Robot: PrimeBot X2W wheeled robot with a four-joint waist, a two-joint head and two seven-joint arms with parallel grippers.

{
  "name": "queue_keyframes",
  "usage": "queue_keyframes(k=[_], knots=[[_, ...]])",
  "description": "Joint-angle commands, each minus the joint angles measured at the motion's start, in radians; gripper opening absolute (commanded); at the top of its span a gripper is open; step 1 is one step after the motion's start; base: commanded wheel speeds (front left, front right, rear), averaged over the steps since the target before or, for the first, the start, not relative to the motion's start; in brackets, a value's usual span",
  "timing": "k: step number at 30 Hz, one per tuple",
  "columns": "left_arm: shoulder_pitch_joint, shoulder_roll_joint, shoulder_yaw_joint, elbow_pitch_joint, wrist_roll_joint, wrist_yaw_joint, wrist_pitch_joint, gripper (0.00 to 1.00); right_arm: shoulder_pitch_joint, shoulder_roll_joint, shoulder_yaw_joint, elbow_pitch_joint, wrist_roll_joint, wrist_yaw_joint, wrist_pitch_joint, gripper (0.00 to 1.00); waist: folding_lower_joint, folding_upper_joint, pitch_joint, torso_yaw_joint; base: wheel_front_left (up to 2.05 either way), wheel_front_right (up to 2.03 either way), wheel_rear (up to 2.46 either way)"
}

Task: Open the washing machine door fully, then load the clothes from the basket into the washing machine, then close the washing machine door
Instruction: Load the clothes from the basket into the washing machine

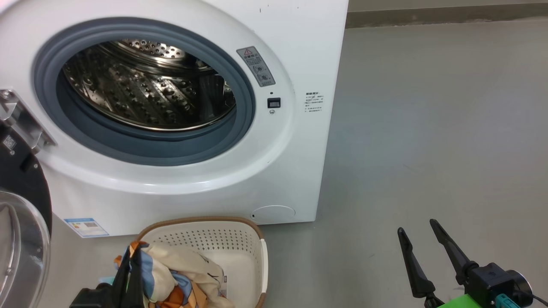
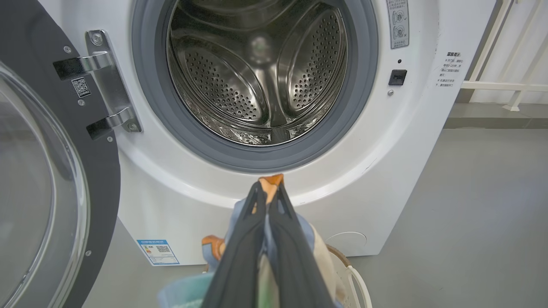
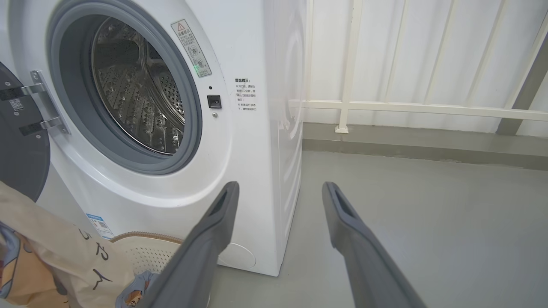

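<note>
One step is done: the door (image 2: 102,192) is swung wide. Clothes (image 1: 184,265) are pinched in the left gripper (image 2: 269,190), the right gripper (image 3: 280,188) spread empty; loading and closing remain.

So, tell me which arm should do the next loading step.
Left: the left hand is shut on the clothes above the basket, facing the open washing machine; the right hand is open, off to the side.

Printed clothes (image 1: 180,273) over basket (image 1: 214,244) (door (image 1: 23,175) open)
</note>
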Motion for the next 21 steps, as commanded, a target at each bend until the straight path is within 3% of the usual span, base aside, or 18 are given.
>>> queue_keyframes(k=[1,12,21], knots=[[-0.037,0.019,0.031,-0.022,-0.008,0.011,-0.007,0.0,-0.006,-0.01,0.027,-0.028,-0.011,0.002,-0.005,1.0,0.0,0.0,0.002,0.0,0.0,0.0,0.0],[-0.111,0.009,0.026,0.033,-0.029,0.003,-0.013,0.0,-0.024,-0.016,0.038,-0.043,-0.008,0.002,-0.005,1.0,0.0,0.0,0.043,-0.009,0.0,0.0,0.0],[-0.316,0.0,0.029,0.18,-0.067,-0.032,-0.006,0.0,-0.075,-0.027,0.053,-0.058,0.006,0.002,-0.005,1.0,0.0,0.0,0.151,-0.045,0.0,0.0,0.0]])
